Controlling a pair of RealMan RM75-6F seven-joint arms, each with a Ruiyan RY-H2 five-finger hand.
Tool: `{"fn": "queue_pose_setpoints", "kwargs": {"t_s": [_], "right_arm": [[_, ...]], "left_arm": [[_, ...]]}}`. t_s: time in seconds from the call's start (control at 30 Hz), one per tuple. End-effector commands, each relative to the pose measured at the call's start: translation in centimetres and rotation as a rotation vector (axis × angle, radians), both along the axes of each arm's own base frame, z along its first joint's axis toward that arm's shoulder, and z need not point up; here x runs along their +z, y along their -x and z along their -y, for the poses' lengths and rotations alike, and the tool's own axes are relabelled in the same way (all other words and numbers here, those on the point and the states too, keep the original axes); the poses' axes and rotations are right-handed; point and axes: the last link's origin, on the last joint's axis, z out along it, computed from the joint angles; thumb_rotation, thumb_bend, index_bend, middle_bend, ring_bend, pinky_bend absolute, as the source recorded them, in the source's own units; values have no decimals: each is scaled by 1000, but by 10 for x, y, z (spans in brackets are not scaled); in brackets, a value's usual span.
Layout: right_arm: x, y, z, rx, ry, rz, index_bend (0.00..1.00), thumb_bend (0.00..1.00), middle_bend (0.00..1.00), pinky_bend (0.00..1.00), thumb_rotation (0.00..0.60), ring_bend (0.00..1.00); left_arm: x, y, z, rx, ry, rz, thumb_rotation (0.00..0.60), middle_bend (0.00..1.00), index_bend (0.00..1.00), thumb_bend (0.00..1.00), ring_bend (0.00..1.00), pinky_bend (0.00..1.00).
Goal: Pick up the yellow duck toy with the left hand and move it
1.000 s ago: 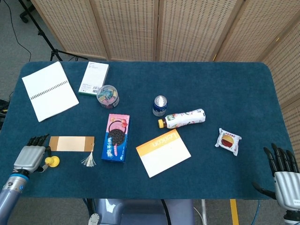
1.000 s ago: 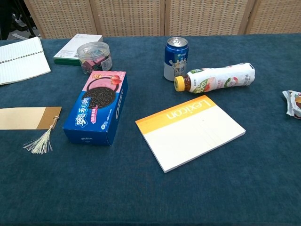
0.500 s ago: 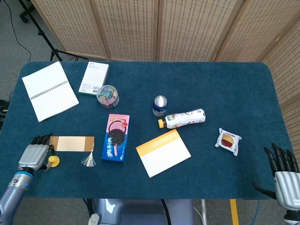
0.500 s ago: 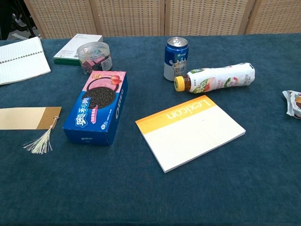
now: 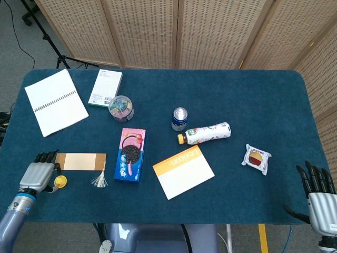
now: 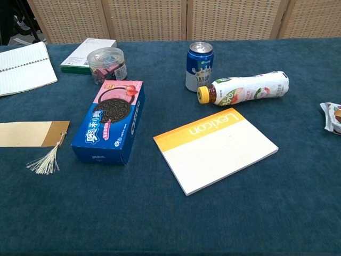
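- Since a second ago my left hand (image 5: 36,176) has slid a little toward the bookmark; the yellow duck toy (image 5: 59,182) has moved with it and now lies slightly nearer the bookmark's end.
- My left fingers (image 5: 45,157) point away from me and lie side by side over the worktop (image 5: 253,100); the duck sits just to their right, against the hand. I cannot tell whether I am gripping it.
- My right hand (image 5: 318,197) rests at the near right edge, fingers spread, holding nothing.
- Just beyond my left fingers: one tan bookmark (image 5: 79,161) with a tassel.
- Further right: one blue and pink cookie box (image 6: 112,120), its print in Chinese characters, and one pad (image 6: 216,149) reading "Lexicon" on an orange band.
- One can (image 6: 199,66), one lying bottle (image 6: 245,88) with a yellow cap, one wrapped snack (image 5: 257,158).
- Far beyond my left fingers: one spiral notebook (image 5: 55,101), one white box (image 5: 105,87), one clear tub (image 5: 121,107).
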Motion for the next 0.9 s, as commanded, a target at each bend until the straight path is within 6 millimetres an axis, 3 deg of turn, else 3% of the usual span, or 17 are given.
{"fn": "queue_pose_setpoints", "kwargs": {"t_s": [0.03,0.17,0.33,0.5,0.6,0.9], "right_arm": [[1,0,0,0,2,0,25,0,0,0,600,0],[1,1,0,0,5,0,25,0,0,0,600,0],[0,1,3,2,3,0,25,0,0,0,600,0],[0,3,5,-5,8,4,25,0,0,0,600,0],[1,5,7,-13,17,8,26,0,0,0,600,0],[5,11,11,-40,37,14,25,0,0,0,600,0]], "left_arm": [[6,-4,-2,0,-28,27,600,0,482,155,0,0],[24,-14,-7,0,-129,128,600,0,417,154,0,0],[55,-21,-4,-16,-309,283,600,0,211,129,0,0],[69,-15,6,-37,-447,351,600,0,42,98,0,0],[72,-9,12,-46,-491,321,600,0,1,94,0,0],[69,4,30,-83,-543,296,600,0,0,93,0,0]]}}
